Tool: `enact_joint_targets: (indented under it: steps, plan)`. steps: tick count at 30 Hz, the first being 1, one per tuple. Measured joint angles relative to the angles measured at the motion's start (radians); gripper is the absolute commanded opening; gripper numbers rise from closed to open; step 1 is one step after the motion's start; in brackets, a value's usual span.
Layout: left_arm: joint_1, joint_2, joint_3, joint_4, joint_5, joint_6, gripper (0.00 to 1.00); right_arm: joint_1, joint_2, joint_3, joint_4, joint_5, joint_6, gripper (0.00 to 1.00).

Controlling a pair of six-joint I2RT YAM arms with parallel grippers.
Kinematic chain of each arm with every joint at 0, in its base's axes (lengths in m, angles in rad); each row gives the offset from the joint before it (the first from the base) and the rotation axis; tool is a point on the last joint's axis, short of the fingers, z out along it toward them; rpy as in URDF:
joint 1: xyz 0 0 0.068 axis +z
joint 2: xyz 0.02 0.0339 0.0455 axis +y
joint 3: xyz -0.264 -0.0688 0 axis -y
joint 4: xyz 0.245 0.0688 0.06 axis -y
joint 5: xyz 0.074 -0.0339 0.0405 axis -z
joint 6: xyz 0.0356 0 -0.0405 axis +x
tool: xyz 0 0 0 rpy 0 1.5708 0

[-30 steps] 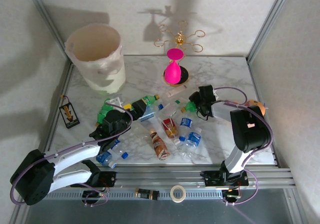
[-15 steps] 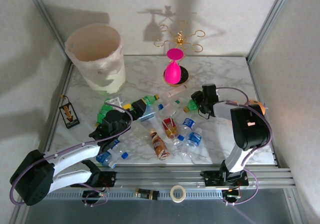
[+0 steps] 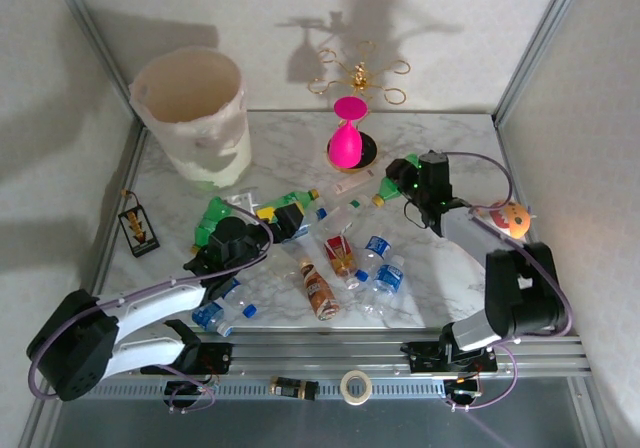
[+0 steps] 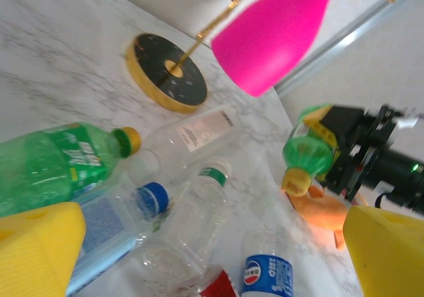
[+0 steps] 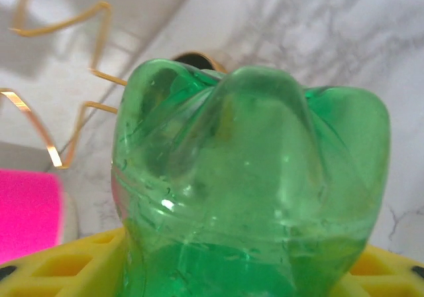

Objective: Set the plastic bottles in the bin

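Note:
My right gripper [image 3: 408, 176] is shut on a green bottle [image 3: 393, 182] with a yellow cap, held above the table near the pink object. In the right wrist view the green bottle [image 5: 245, 191] sits between my yellow pads [image 5: 59, 270]. My left gripper [image 3: 280, 218] stands open over the pile, its yellow pads [image 4: 36, 247] wide apart above a clear blue-capped bottle [image 4: 112, 224] and a clear bottle [image 4: 192, 224]. More bottles lie mid-table: green [image 3: 215, 213], brown [image 3: 318, 290], red-labelled [image 3: 338, 253], blue-labelled [image 3: 385, 278]. The cream bin [image 3: 215, 153] stands at the far left.
A pink hourglass object [image 3: 347, 140] on a black base with a gold wire stand [image 3: 358, 73] is at the back centre. An orange plush toy [image 3: 510, 218] lies at the right edge. A tag card [image 3: 137, 228] lies left, and a tape roll [image 3: 354, 385] is on the front rail.
My right gripper has closed on the green yellow-capped bottle and carried it up and back toward the right. The left arm has barely moved.

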Motion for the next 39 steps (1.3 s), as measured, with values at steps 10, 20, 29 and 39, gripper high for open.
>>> enact_joint_targets:
  steps: [10, 20, 29, 39]
  plan:
    - [-0.066, 0.220, 0.190, 0.027, 0.186, 0.067, 0.94, 0.000, -0.237, -0.089, -0.032, -0.102, -0.087, 0.52]
    - [-0.188, 0.457, 0.411, 0.018, 0.357, 0.117, 0.88, 0.006, -0.335, -0.146, -0.064, -0.188, -0.101, 0.51]
    - [-0.216, 0.594, 0.537, -0.015, 0.439, 0.124, 0.78, 0.020, -0.387, -0.189, -0.063, -0.227, -0.100, 0.51]
    - [-0.236, 0.641, 0.581, -0.047, 0.471, 0.142, 0.44, 0.020, -0.400, -0.203, -0.059, -0.238, -0.097, 0.51]
